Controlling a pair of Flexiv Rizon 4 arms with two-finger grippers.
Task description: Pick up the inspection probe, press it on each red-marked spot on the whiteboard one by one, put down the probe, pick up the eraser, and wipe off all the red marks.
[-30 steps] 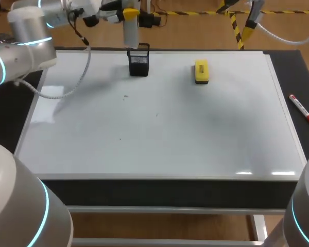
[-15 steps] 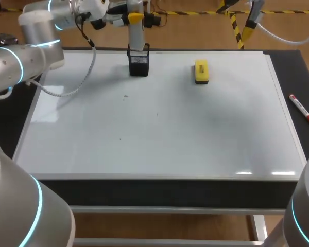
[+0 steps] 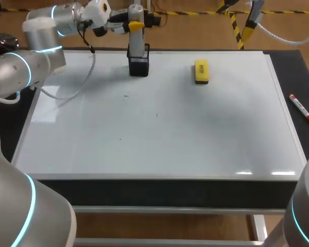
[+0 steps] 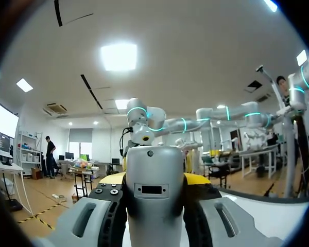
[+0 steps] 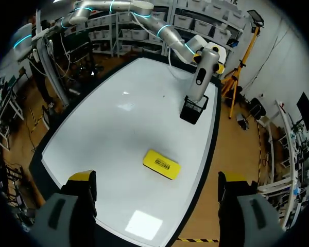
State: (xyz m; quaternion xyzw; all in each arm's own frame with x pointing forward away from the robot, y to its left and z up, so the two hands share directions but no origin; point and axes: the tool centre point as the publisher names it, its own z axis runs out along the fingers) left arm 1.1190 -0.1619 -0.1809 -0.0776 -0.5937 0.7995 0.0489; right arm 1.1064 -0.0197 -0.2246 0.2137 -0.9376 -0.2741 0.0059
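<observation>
The grey cylindrical probe (image 3: 136, 38) stands upright at the whiteboard's (image 3: 195, 134) back edge, its lower end inside the black mesh holder (image 3: 138, 65). My left gripper (image 3: 134, 21) is shut on the probe's upper part. In the left wrist view the probe (image 4: 154, 190) fills the gap between the yellow tips of that gripper (image 4: 155, 179). The yellow eraser (image 3: 201, 71) lies to the holder's right. My right gripper (image 5: 157, 177) hangs open high above the eraser (image 5: 161, 164), with the probe (image 5: 200, 77) and holder (image 5: 193, 109) ahead of it. The board shows only a few tiny dark specks (image 3: 125, 95).
A red marker (image 3: 302, 109) lies on the black mat to the right of the whiteboard. The left arm's cable (image 3: 77, 85) droops over the board's back left corner. My right gripper is partly in the head view, at the top right.
My left gripper has shifted a little to the right with the probe and brought its lower end down into the black holder. The eraser has not moved.
</observation>
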